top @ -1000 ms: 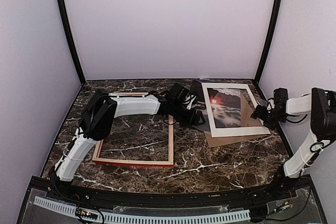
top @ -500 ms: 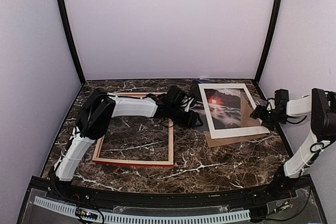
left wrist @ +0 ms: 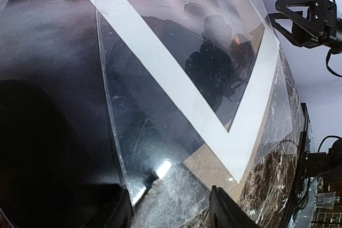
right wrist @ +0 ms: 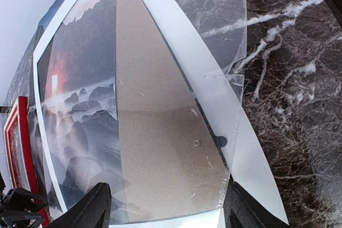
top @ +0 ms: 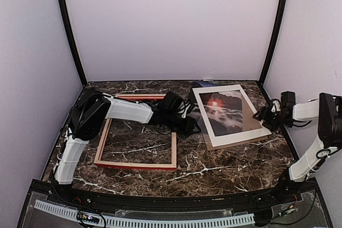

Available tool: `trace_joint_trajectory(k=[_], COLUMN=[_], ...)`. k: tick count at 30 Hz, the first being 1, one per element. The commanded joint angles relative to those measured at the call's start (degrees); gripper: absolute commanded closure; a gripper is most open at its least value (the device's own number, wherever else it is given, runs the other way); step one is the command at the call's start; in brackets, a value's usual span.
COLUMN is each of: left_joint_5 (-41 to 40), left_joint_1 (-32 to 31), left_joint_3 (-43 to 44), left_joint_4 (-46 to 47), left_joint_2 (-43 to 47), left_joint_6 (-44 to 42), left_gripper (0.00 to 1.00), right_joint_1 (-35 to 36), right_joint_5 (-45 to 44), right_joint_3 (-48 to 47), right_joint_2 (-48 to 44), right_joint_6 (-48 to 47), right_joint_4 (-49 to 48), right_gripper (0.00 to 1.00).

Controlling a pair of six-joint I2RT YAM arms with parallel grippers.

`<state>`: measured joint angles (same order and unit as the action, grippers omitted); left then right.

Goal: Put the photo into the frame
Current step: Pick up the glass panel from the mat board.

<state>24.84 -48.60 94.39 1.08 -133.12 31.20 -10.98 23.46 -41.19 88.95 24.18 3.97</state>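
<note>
Photo (top: 223, 111) lies in a white mat (top: 235, 138) on a brown board (top: 252, 122) under a clear sheet (left wrist: 160, 148), back right on the table, beside the frame (top: 136, 165). The frame lies flat at left. Left gripper (top: 191, 127) is at the stack's near-left corner, jaws apart, nothing pinched. Right gripper (top: 263, 115) is at the right edge, likewise open. I judge the print thin, light and floppy (glossy too, so it smudges), so I'd grip an edge or corner, never the face.

The left arm (top: 133, 111) crosses the frame (top: 136, 164) at its far-right corner; nearer marble (top: 224, 170) lies open.
</note>
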Motion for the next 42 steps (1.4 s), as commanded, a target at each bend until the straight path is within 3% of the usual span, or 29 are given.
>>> trace_joint_trajectory(k=[1, 20, 30, 37, 42], left_joint_5=[0.79, -0.67, -1.00, -1.88, -1.98], left_joint_1=[-0.55, -0.64, -0.61, -0.61, -0.49], left_joint_3=[-1.91, -5.88, -6.84, -7.27, -6.76], left_joint_4=[0.76, 1.83, 3.13, 3.39, 2.64], left_joint_2=[4.22, 5.77, 6.92, 9.41, 12.31], left_joint_6=[1.23, 1.75, 1.53, 0.28, -1.19], left_gripper=[0.48, 0.49, 0.50, 0.48, 0.42], right_joint_1=[0.44, 0.44, 0.55, 0.52, 0.51], right_joint_5=[7.73, 22.17, 20.75, 16.32, 14.15], right_joint_3=[1.14, 3.28, 0.01, -3.46, -5.94], right_joint_2=[-2.58, -8.93, -6.61, -8.37, -11.54], right_joint_6=[1.12, 2.86, 2.20, -0.52, -1.43], right_joint_4=[-2.52, -7.08, -3.14, 4.87, 10.44], right_gripper=[0.29, 0.51, 0.74, 1.00, 1.00])
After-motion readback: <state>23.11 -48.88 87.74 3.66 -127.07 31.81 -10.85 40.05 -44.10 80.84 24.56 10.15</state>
